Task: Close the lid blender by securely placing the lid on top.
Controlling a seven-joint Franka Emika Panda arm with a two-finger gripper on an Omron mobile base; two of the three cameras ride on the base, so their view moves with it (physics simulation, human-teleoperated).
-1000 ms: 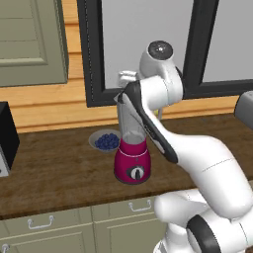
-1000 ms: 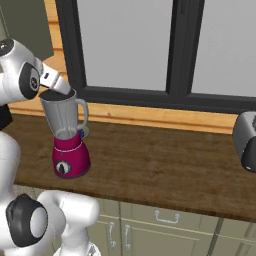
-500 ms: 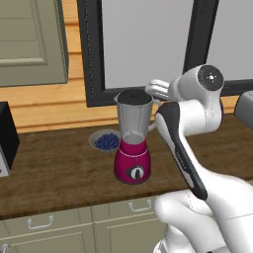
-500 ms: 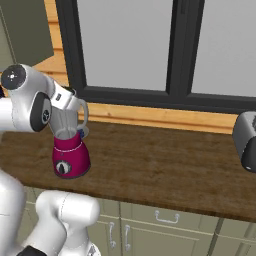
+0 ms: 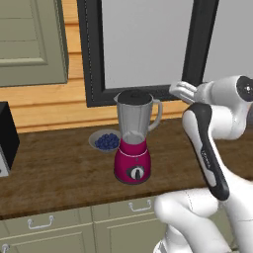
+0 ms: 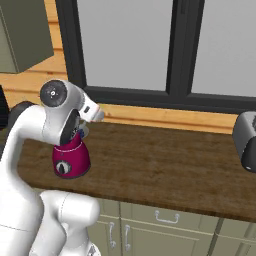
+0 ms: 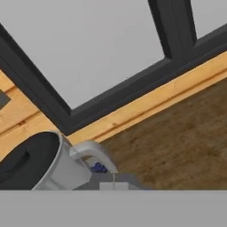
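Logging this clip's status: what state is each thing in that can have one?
blender: upright on the counter, jar topped by the lid.
lid: seated flat on the jar's rim.
bowl of blueberries: upright, holding berries.
gripper: away from the blender; whether open or shut is unclear.

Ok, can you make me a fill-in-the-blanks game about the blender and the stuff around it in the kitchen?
1. The lid sits on top of the blender's ____.
2. The base of the blender is coloured ____.
3. The small bowl beside the blender holds ____.
4. The blender stands on a counter made of dark ____.

Missing words: jar; magenta; blueberries; wood
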